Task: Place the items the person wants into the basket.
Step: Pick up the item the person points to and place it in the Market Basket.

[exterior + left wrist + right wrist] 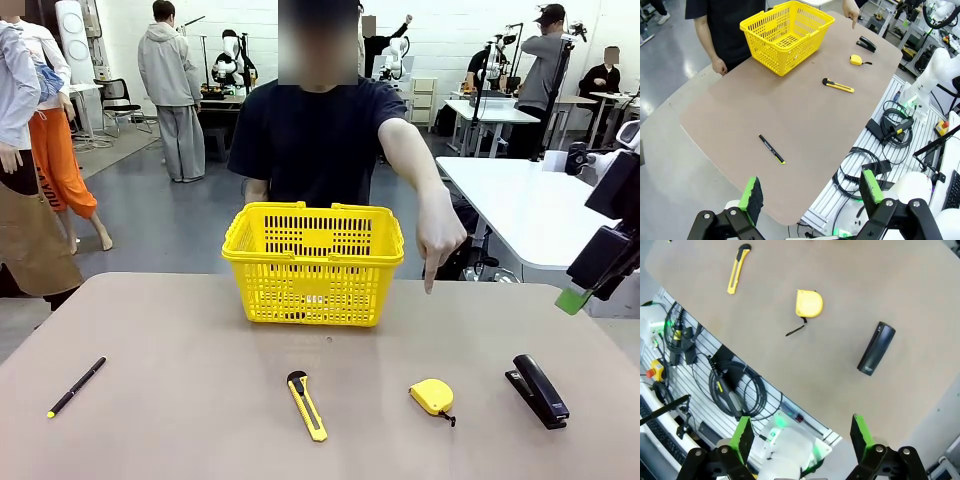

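Tape measure (432,396), small, rounded and yellow, lies flat on the table (200,340) toward the robot's right, its thin black strap (796,329) trailing toward the near edge. The person's hand (440,235) hangs beyond and above it, index finger pointing down. It is most likely aimed at this item, though the stapler (538,390) just to the right cannot be ruled out.

The case looks light and rigid, with a smooth curved shell that could slip out of a pinch on its rounded edge. A grip across its width, clear of the strap, seems safest.

The utility knife (306,404) lies to its left, and the pen (76,387) is well apart at the far left. The basket (312,285) stands upright behind, near the person.

The right gripper (802,432) hovers over the near edge, jaws spread wide and empty. The left gripper (810,192) is likewise wide and empty, high over the table's left end.
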